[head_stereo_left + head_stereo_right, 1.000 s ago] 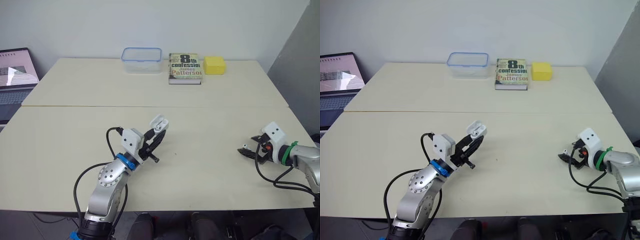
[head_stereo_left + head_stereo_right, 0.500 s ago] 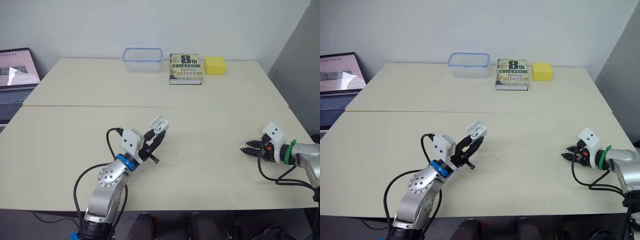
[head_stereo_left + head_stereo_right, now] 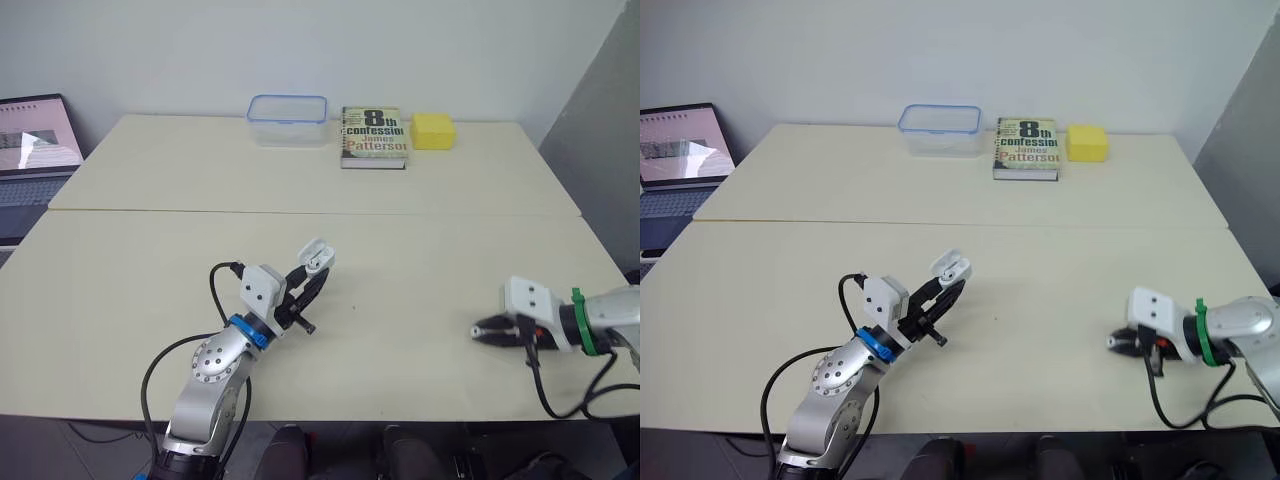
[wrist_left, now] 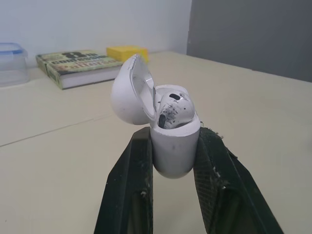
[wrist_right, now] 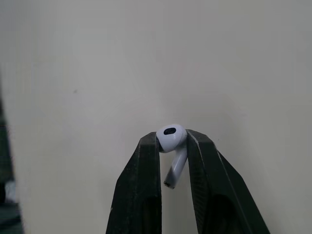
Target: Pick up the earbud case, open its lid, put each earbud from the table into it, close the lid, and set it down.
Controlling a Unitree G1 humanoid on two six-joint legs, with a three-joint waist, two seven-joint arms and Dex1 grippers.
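My left gripper (image 4: 170, 139) is shut on the white earbud case (image 4: 168, 134), held above the table left of centre, also seen as the case (image 3: 316, 257). The case lid stands open and one earbud (image 4: 171, 111) sits inside. At the right side of the table my right gripper (image 5: 172, 141) is shut on a white earbud (image 5: 171, 141), pinched at its head with the stem hanging between the fingers. In the left eye view that right gripper (image 3: 482, 331) hovers low over the table, pointing left.
A clear plastic container (image 3: 287, 119), a book (image 3: 373, 136) and a yellow block (image 3: 433, 130) line the far edge of the table (image 3: 420, 260). A laptop (image 3: 35, 140) sits at the far left. A grey wall panel (image 3: 600, 130) rises on the right.
The right gripper has closed on the earbud and swung so that it points left, lifting it off the table. The left gripper with the case has stayed in place.
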